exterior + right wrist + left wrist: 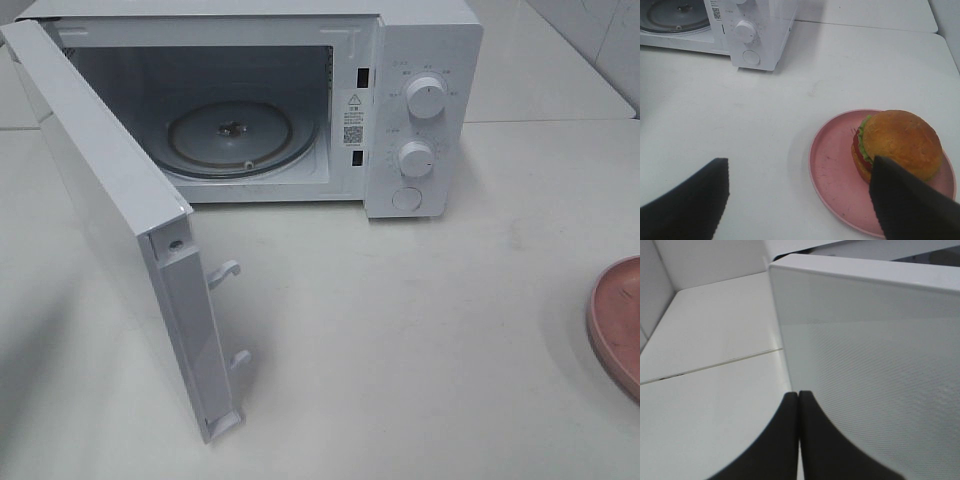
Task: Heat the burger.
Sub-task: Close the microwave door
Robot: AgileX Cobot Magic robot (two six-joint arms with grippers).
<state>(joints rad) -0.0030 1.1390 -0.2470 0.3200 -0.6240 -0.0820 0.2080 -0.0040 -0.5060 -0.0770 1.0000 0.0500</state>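
Note:
The burger (897, 142), golden-brown bun over green lettuce and red tomato, sits on the pink round plate (832, 170) in the right wrist view. My right gripper (797, 197) is open above the table, with one finger beside the burger and nothing between the fingers. Only the plate's edge (618, 320) shows at the right border of the high view; the burger is out of that view. The white microwave (425, 60) stands at the back with its door (110, 210) swung wide open and its glass turntable (240, 135) bare. My left gripper (799, 405) is shut, short of the door's outer face (875, 370).
The microwave's two knobs (426, 97) and button are on its right panel. The open door juts forward over the left of the white table (400, 330). A tiled wall shows at the back right.

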